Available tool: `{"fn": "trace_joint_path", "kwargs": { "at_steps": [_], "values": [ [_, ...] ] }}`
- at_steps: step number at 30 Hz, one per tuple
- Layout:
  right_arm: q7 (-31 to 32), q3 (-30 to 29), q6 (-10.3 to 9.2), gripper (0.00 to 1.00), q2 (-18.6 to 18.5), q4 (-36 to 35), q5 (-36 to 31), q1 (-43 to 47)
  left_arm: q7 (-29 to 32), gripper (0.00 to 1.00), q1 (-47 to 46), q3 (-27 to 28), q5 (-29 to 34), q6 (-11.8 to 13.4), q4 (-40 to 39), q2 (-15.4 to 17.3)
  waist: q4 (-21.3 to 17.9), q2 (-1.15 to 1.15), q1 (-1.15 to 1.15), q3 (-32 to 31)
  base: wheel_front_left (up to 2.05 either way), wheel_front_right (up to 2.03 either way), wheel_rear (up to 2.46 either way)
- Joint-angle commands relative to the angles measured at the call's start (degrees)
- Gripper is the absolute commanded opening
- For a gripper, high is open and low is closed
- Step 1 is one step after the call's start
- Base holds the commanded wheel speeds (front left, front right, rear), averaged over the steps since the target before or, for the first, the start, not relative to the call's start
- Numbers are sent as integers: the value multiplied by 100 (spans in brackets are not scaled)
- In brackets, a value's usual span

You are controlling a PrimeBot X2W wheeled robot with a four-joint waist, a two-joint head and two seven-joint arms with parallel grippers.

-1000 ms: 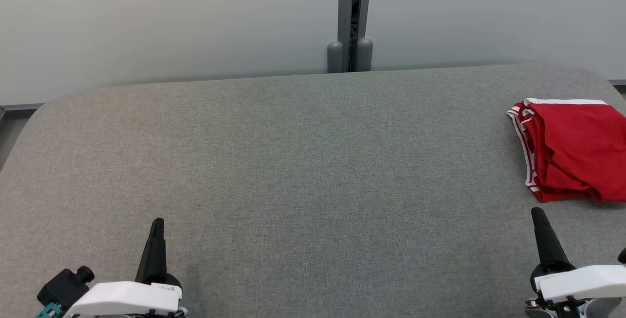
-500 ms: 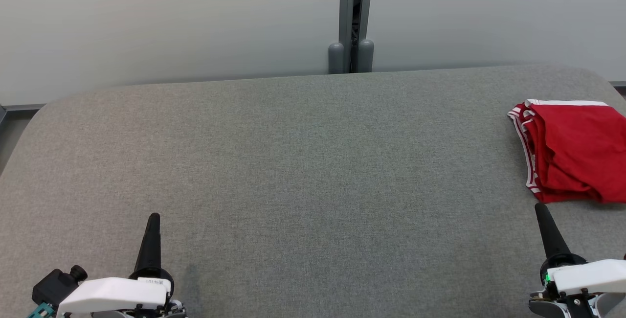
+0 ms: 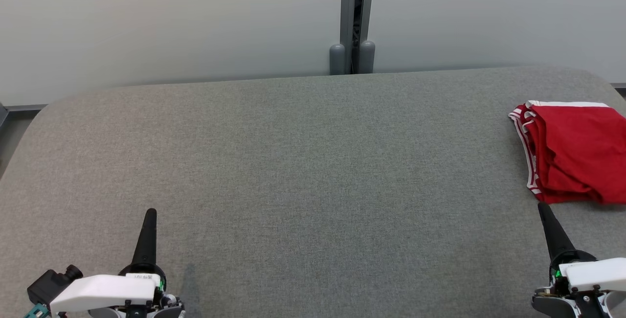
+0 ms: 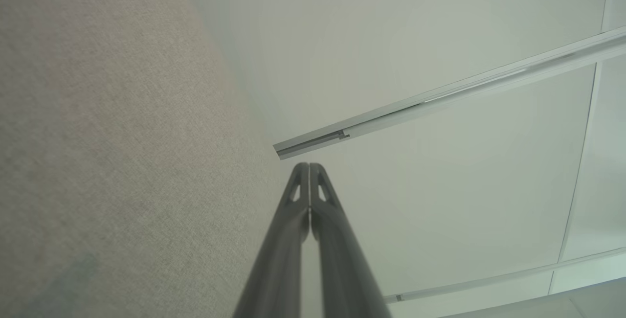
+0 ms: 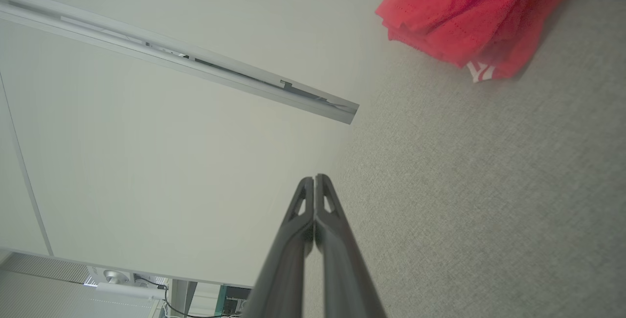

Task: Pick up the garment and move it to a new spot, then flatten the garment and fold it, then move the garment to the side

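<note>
The garment (image 3: pixel 577 151), red with white striped trim, lies folded in a compact stack at the right edge of the grey table (image 3: pixel 303 161); the head view cuts off its right part. The right wrist view shows the garment (image 5: pixel 469 10) at its upper right. My right gripper (image 3: pixel 542 206) is shut and holds nothing, its tip just in front of the garment's near edge, apart from it. In the right wrist view my right gripper (image 5: pixel 314 178) has both fingers pressed together. My left gripper (image 3: pixel 150 212) is shut and holds nothing at the lower left, as the left wrist view also shows (image 4: pixel 309 165).
A pale wall with a vertical grey post (image 3: pixel 353 19) stands behind the table's far edge. The table's corners are rounded, and its left edge drops off to a floor strip (image 3: pixel 10 127).
Both grippers have barely moved near the bottom corners of the head view, the left one a little leftward and the right one rightward. The garment lies as before.
</note>
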Motion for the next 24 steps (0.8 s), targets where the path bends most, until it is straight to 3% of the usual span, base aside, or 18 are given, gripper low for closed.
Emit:
{"fn": "trace_joint_path", "kwargs": {
  "at_steps": [1,24],
  "values": [
    [38,-25,4,0,-64,-23,176,-109,35,0,-128,48,-168,-50,-57,52,2,0,0,-2,0,0,0],
    [273,-95,7,0,-143,38,1316,-179,247,0,-184,154,-1197,-147,-97,62,29,0,0,-31,0,0,0]
  ]
}}
